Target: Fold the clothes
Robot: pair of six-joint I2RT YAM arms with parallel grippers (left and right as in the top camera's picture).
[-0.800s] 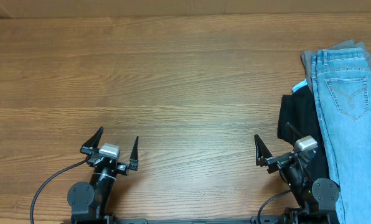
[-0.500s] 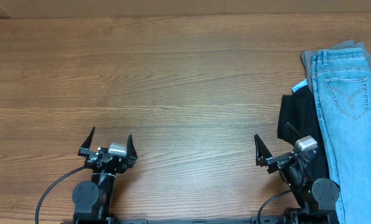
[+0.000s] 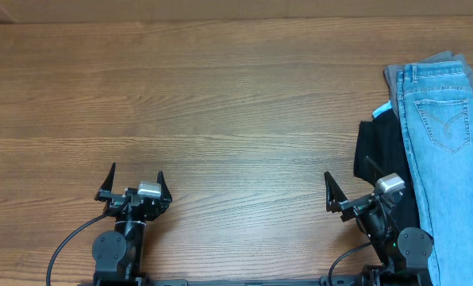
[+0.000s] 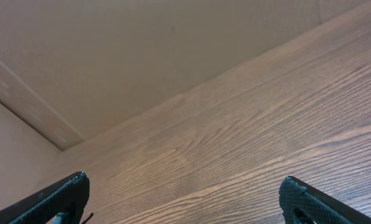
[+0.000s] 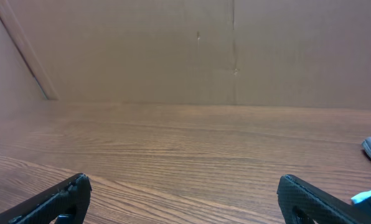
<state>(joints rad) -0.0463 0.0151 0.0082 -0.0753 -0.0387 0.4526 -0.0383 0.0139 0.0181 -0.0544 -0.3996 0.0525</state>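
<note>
1. Since the earlier overhead frames, the left gripper (image 3: pixel 135 176) had shifted slightly to the left and turned to face the far edge squarely. The right gripper (image 3: pixel 348 176) had kept its place.
2. Both grippers stood near the front edge of the wooden table (image 3: pixel 221 95), jaws spread wide with nothing between them.
3. The jeans (image 3: pixel 451 159) lay lengthwise along the table's right edge, waistband toward the far side and one stitched back pocket facing up.
4. The jeans rested on a grey garment (image 3: pixel 393 75), which showed beside the waistband, and on a black garment (image 3: pixel 379 147), which stuck out to their left.
5. The right gripper stood just beside the black garment, one finger over its edge, with the jeans just to its right. The left gripper was well apart from the pile.
6. The right wrist view caught only bits of grey, light blue and black cloth at its right edge.
</note>
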